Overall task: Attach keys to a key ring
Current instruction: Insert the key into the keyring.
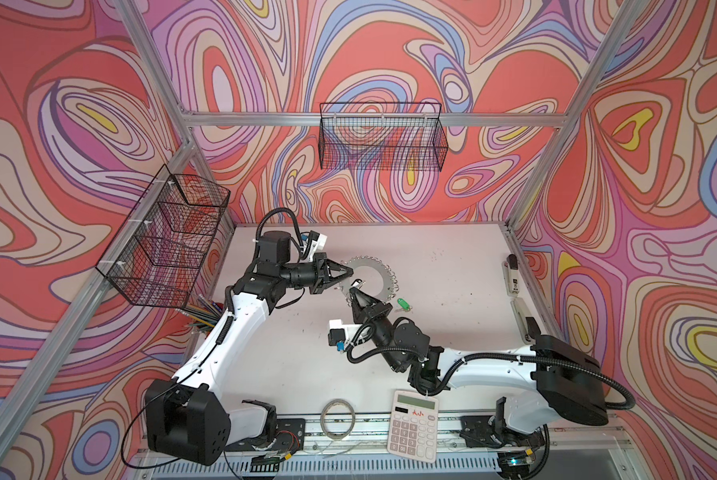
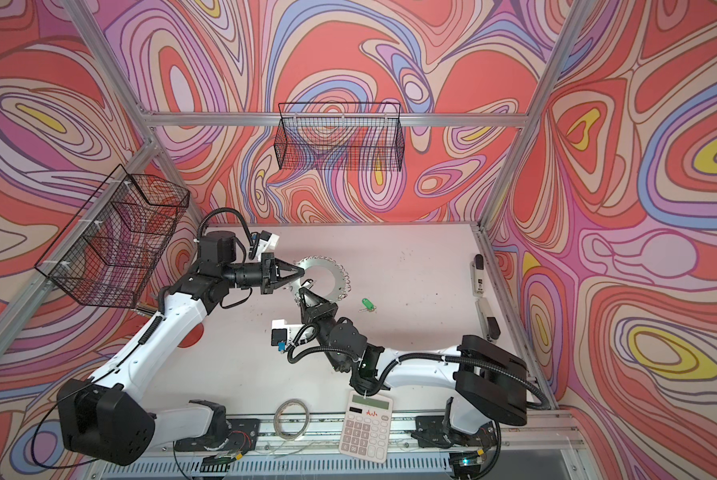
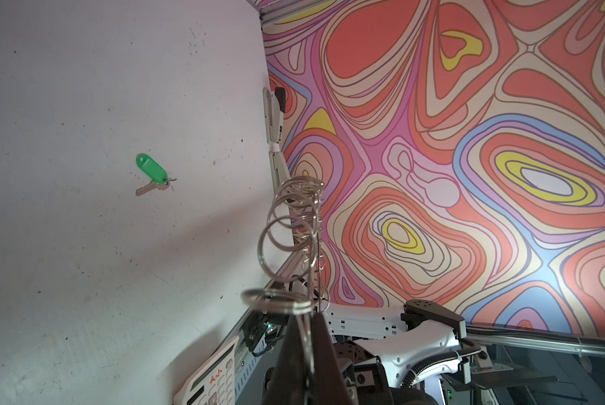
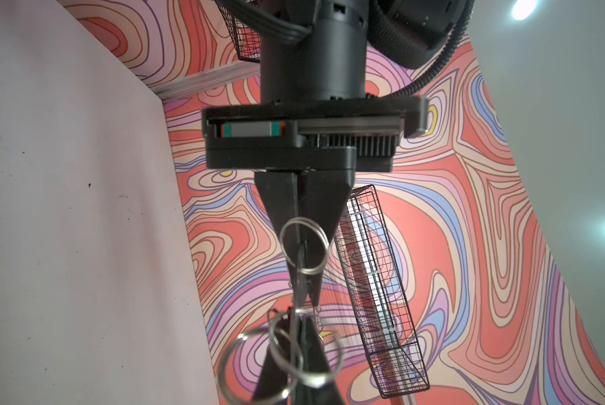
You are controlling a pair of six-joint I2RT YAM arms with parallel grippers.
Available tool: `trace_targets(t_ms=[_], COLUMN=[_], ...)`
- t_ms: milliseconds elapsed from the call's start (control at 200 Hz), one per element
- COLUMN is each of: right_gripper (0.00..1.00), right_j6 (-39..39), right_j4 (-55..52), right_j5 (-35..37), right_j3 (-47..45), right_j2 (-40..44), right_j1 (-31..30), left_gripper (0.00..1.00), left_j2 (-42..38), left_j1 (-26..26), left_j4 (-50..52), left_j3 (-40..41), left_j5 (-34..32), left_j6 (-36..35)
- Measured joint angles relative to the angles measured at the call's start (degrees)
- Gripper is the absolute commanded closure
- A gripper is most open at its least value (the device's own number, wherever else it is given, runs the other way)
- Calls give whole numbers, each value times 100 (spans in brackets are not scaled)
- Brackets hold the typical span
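Key ring [image 1: 383, 272] is pinched at its rim by both left pincer [image 1: 350, 272] and right pincer [image 1: 351, 292]; hold it steady, prise one clip open for green-tagged key [image 1: 401, 304].

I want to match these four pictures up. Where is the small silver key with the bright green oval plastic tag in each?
Both top views: the green-tagged key lies on the white table, just right of the grey clip-fringed key ring.
Left wrist view: left of centre, alone on bare table.
Right wrist view: not in it.
Shared landmark: the key ring's wire loops, in all four.
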State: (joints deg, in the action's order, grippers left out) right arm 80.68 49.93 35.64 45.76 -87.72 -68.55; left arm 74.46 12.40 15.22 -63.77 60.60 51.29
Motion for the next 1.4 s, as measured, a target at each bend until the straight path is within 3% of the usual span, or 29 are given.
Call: trace_targets(t_ms=[35,60,190,356,701,816,967,1082,1247,1402], right_gripper=[100,93,42,20,18,17,15,15,16,19], right_j6=[-61,-107,-590,-1596,-5327,-6804,-8607,-9632,-10771,-11392], right_j4=[-79,-136,-721,-2105,-5145,-5764,-5864,-5853,-5405,-4907], right_j5=[2,4,7,-94,-1102,-2092,-3703,-4765,-6072,-6728], right_j3=[9,15,149,380,1805,2369,2507,2507,2133,1582], right_j2=[13,20,125,638,2063,2085,2063,1919,1637,1493], right_j1=[0,0,-7,-33,20,748,2433,3169,3689,3705], left_gripper=[100,100,100,100,100,100,100,100,100,100], left_j2=[11,15,22,131,247,243,155,11,-361,-658], left_j1=[0,-2,-2,-63,-302,-302,-302,-302,-297,-258], left_j4=[-2,-2,-527,-1368,-2371,-3191,-4039,-4079,-4098,-4089], left_j3=[17,31,229,323,431,684,1080,1106,1106,1187], left_j5=[-2,-4,55,109,-144,-70,-44,-57,-105,-310], left_j6=[33,50,426,883,911,1108,1355,1314,1207,1117])
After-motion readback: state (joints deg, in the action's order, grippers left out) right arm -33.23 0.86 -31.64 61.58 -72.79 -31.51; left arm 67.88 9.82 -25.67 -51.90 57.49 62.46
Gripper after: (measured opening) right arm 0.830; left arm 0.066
